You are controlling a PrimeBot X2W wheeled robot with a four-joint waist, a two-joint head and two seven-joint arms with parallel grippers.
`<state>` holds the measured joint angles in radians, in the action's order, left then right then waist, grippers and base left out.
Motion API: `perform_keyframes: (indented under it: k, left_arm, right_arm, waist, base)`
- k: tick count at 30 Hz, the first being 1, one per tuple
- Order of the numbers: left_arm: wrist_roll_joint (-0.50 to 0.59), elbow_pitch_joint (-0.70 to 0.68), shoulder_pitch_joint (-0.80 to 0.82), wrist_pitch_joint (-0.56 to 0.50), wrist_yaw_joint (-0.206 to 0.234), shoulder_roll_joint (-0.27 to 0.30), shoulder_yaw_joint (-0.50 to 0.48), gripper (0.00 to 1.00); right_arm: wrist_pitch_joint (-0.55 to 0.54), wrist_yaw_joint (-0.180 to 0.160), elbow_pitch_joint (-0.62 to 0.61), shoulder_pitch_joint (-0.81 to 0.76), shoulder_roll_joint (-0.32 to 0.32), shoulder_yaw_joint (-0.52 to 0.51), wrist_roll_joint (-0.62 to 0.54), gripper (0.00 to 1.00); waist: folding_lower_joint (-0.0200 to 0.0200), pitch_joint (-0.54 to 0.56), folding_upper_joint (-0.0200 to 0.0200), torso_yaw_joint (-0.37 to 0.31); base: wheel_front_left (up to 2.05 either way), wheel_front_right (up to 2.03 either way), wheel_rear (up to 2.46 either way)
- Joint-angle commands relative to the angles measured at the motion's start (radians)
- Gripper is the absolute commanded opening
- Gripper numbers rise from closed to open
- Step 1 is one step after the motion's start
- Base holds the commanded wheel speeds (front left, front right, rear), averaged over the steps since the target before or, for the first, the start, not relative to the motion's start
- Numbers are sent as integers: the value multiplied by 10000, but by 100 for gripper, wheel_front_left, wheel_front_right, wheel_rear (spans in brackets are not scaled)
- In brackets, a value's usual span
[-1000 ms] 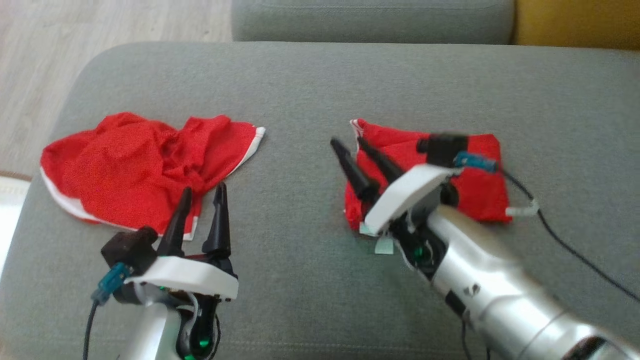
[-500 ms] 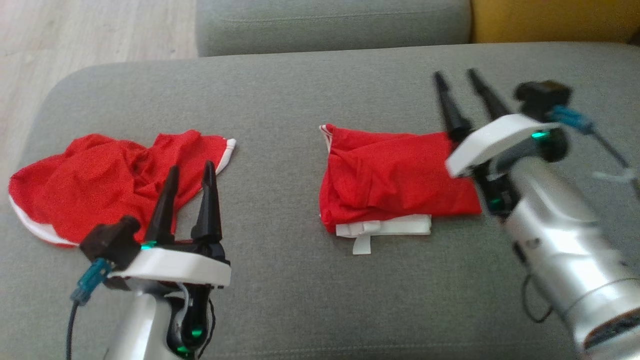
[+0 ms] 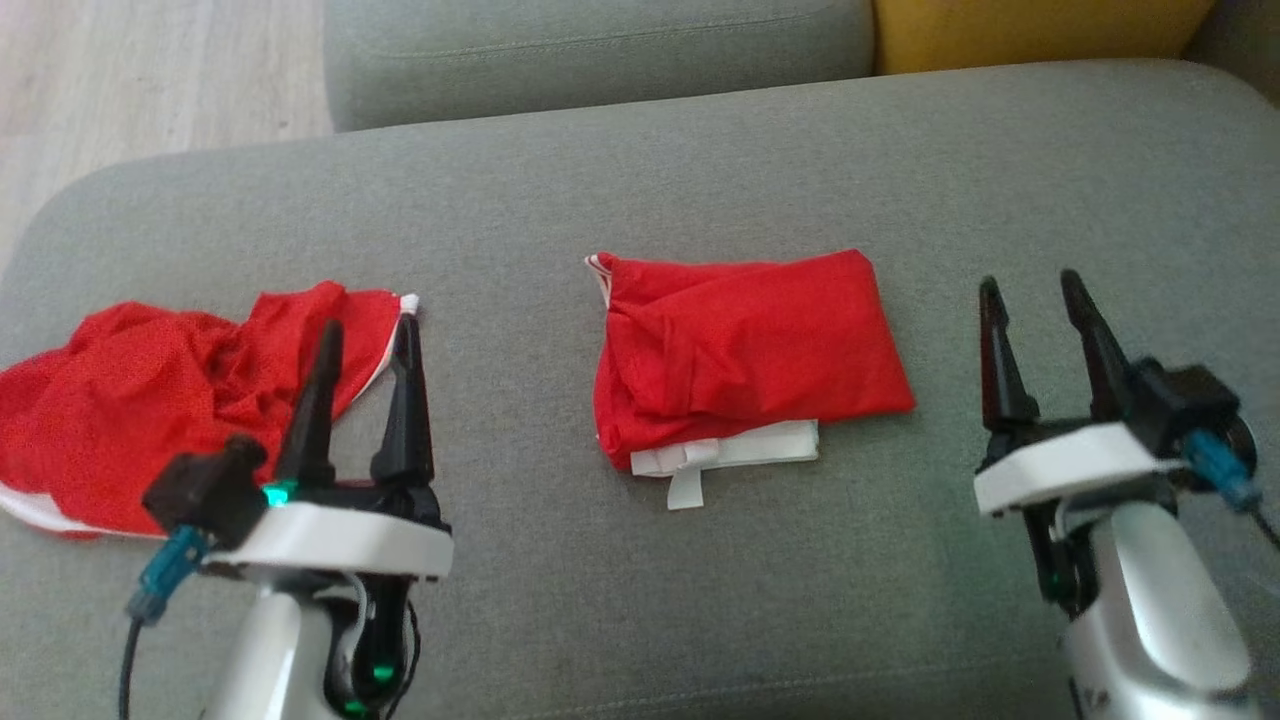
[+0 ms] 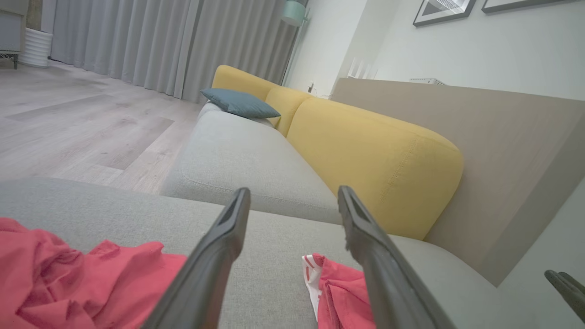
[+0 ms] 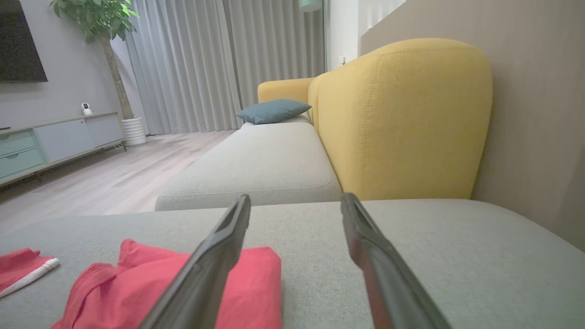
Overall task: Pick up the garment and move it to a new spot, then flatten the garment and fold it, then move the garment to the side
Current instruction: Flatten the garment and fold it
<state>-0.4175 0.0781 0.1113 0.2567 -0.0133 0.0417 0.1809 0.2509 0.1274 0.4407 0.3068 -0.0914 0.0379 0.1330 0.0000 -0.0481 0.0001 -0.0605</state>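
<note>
Showing the garment [image 3: 745, 345] folded mid-cushion on the grey sofa [image 3: 700, 160], touched by neither hand. Holding nothing with left hand [image 3: 368, 325] or right hand [image 3: 1029, 280], both spread open either side. Seemingly done with folding this one; left to do, shifting it aside and folding the crumpled one on the left

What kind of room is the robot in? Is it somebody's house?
Most likely a living room in a home. There is a sofa with a yellow back, a blue cushion on it, long grey curtains, and a potted plant beside a low cabinet.
</note>
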Motion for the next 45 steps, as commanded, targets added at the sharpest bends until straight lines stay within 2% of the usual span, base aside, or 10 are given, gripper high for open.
perform_keyframes:
  k: [1,7,17,18,19,30,36,45]
  left_arm:
    - [67,-381,116,51,-76,85,-353,100]
    - [276,-374,-78,51,-113,85,-363,100]
    - [310,-392,-26,51,-120,85,-195,100]
    - [296,-387,2,51,-129,85,-145,100]
    - [285,-380,31,51,-143,85,-95,100]
    - [241,-259,402,51,-155,85,145,100]
    - [190,-227,662,51,-111,85,326,100]
    - [36,-188,851,51,-45,85,500,100]
  right_arm:
    - [107,33,-543,236,103,60,-134,100]
    - [108,33,-1213,-584,382,-360,-608,100]
    - [108,33,-1268,-670,409,-390,-527,100]
    - [108,33,-1237,-647,409,-367,-506,74]
    - [108,33,-1239,-608,409,-341,-528,0]
    - [98,33,-909,51,410,490,-442,0]
    - [-77,33,345,800,411,1142,-376,0]
    - [-35,33,1746,1424,411,1989,-145,0]
  waist:
    - [0,-7,-1,-52]
    - [0,-29,-1,-193]
    - [0,-171,-1,-31]
    - [0,-228,-1,37]
    - [0,-286,-1,109]
    - [0,-1101,-1,1187]
    - [0,-1647,-1,1991]
    - [0,-1961,-1,2710]
  base:
    - [0,0,0]
    - [0,0,0]
    - [0,0,0]
    - [0,0,0]
    - [0,0,0]
    - [0,0,0]
    - [0,0,0]
    - [0,0,0]
